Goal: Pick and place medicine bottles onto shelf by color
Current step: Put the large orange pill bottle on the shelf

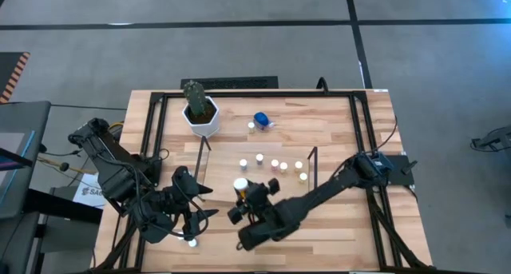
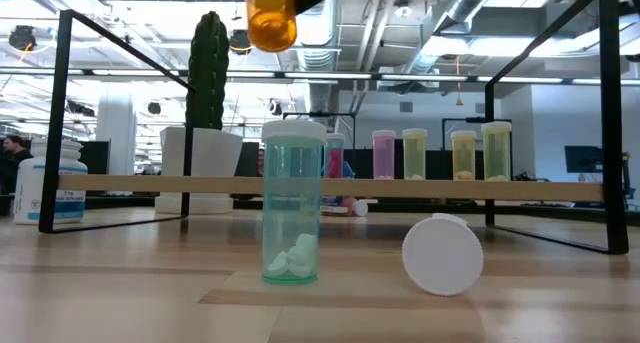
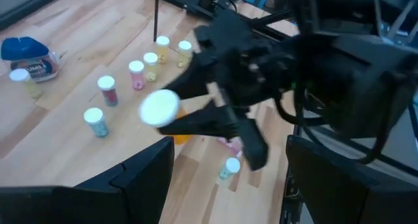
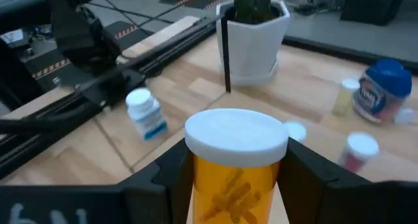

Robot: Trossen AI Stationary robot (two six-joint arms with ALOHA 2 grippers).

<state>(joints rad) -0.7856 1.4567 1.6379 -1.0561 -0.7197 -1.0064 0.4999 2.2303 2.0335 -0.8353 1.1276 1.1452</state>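
My right gripper (image 1: 242,192) hovers at the shelf's near edge, shut on an orange bottle with a white cap (image 4: 236,136), also seen in the low view (image 2: 272,18). Several small bottles (image 1: 275,164) stand in a row on the light-wood shelf (image 1: 255,174), between its dark upright panels (image 1: 314,166). A teal bottle (image 2: 293,203) stands upright on the table in front, near a round white cap (image 2: 443,253). My left gripper (image 1: 194,218) waits open at the near left, holding nothing. My right gripper pinches the orange bottle's body (image 4: 235,185) just under its white cap, one finger (image 4: 171,175) on each side. The fingers slant slightly downward. The bottle is lifted well clear of the table and the shelf.
A white hexagonal cactus pot (image 1: 200,113) stands at the far left. A larger blue-capped bottle (image 1: 261,120) stands behind the shelf. A white bottle with a blue label (image 4: 145,113) stands on the table's left part. A black frame (image 1: 355,106) runs around the table.
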